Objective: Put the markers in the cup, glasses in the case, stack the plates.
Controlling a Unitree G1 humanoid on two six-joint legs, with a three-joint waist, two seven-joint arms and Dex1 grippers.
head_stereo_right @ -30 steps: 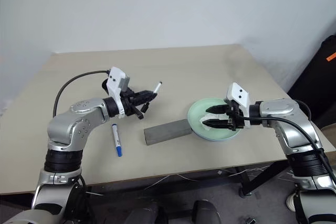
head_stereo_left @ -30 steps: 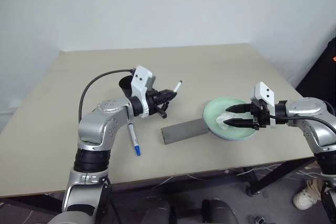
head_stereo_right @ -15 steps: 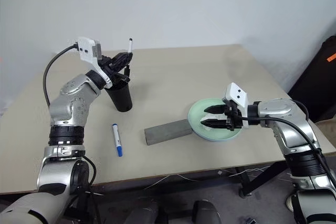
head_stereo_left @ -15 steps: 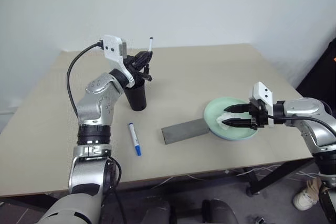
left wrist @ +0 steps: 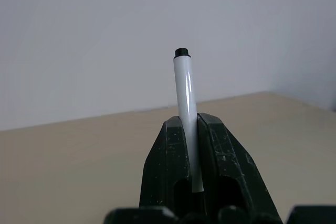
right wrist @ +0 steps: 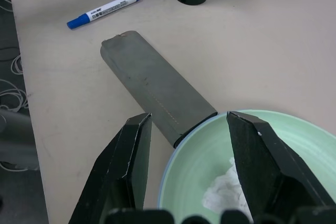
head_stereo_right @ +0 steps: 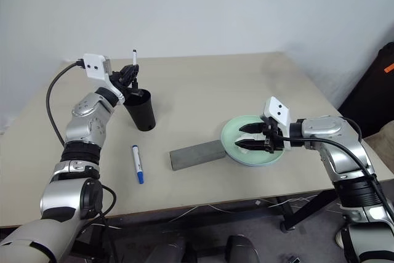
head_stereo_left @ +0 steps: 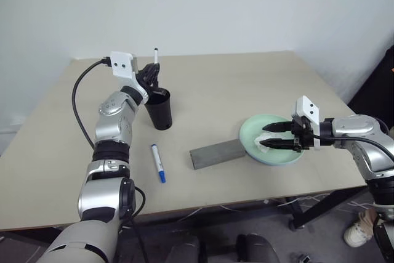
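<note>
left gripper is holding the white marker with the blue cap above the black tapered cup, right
Not quite: the left gripper holds the white black-capped marker above the black tapered cup, as the left wrist view shows. The blue-capped marker lies on the table.

Left arm raised, elbow bent, forearm reaching up and away from the body. Left gripper (left wrist: 189, 145) points roughly level, slightly upward, fingers clamped tight on the black-capped marker (left wrist: 185, 103), which sticks up upright past the fingertips. Right arm extended out to the side, forearm angled inward across the front. Right gripper (head_stereo_left: 271, 136) points toward the robot's left, tilted slightly down, fingers (right wrist: 128, 161) spread apart with a clear gap, nothing gripped between them.
</note>
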